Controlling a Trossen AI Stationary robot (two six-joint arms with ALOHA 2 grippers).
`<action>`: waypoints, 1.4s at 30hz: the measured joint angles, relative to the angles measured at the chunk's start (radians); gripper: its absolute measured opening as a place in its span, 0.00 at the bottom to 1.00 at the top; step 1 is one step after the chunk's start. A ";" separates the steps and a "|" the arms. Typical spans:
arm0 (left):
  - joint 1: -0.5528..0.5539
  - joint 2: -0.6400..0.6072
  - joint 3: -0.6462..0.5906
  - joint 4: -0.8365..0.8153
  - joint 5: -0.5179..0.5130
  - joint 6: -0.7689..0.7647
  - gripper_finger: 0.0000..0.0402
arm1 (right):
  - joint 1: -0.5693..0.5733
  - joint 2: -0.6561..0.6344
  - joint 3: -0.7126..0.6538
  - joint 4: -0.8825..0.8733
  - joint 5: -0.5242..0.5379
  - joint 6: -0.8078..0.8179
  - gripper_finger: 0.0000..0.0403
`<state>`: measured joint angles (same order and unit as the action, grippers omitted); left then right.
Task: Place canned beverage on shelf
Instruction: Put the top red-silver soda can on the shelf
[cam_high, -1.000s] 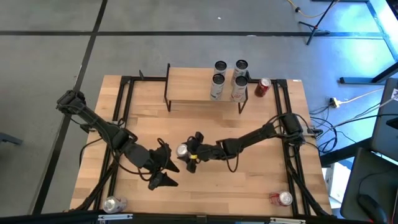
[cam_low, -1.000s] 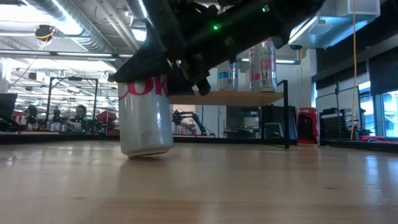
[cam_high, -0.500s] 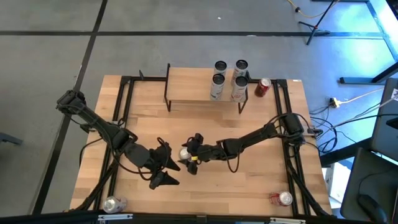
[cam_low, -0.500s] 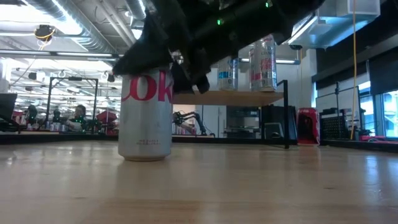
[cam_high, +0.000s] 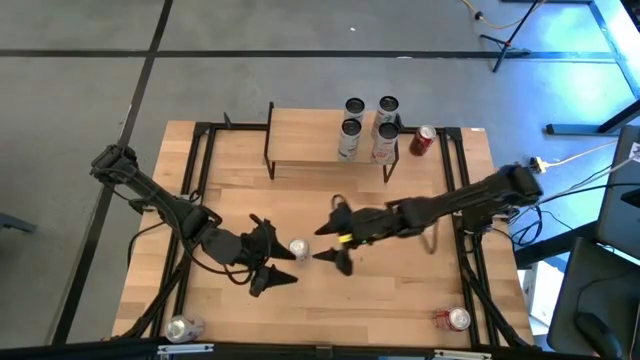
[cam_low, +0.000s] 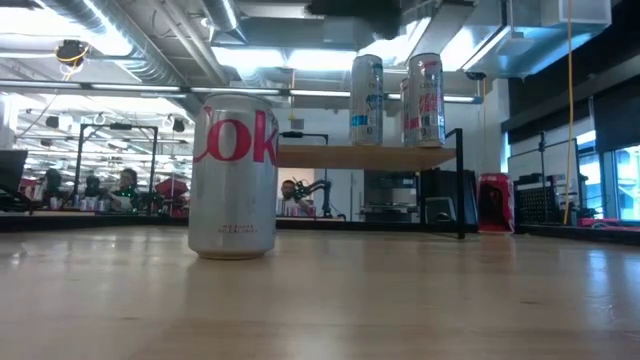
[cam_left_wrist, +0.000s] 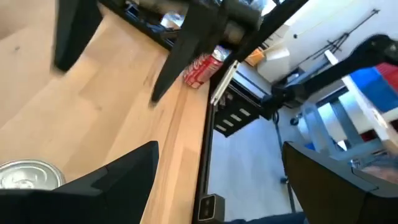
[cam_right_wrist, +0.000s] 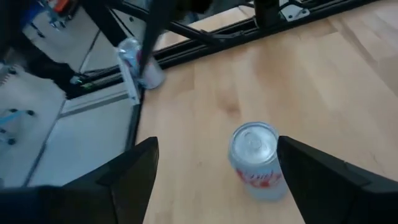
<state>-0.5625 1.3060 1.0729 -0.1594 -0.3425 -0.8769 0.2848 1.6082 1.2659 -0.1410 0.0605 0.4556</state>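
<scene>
The silver can (cam_high: 298, 248) stands upright on the desk (cam_high: 400, 300), between the two claws and free of both. The left claw (cam_high: 272, 255) and right claw (cam_high: 334, 244) are both spread wide. The high view shows four cans (cam_high: 367, 127) on the shelf (cam_high: 305, 140); the low view resolves fewer. The right wrist view shows the can's lid (cam_right_wrist: 254, 138).

This was a robotics lab or workshop: exposed ceiling ducts (cam_low: 150, 40) and strip lights ran overhead. Far behind the table (cam_low: 400, 300), people (cam_low: 127, 185) sat at workstations, and another small robot arm (cam_low: 305, 193) stood.
</scene>
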 joint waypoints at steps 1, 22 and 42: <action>0.000 0.000 0.000 -0.002 -0.012 0.015 0.83 | 0.005 -0.027 0.000 -0.025 -0.001 0.012 0.77; 0.106 0.004 0.000 -0.205 -0.033 0.007 0.97 | 0.065 -0.138 -0.001 -0.324 0.035 0.140 0.78; 0.072 0.038 -0.095 -0.294 -0.177 0.302 0.97 | 0.062 -0.138 -0.001 -0.325 0.033 0.172 0.78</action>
<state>-0.4901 1.3441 0.9779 -0.4531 -0.5191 -0.5753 0.3473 1.4704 1.2648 -0.4664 0.0933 0.6275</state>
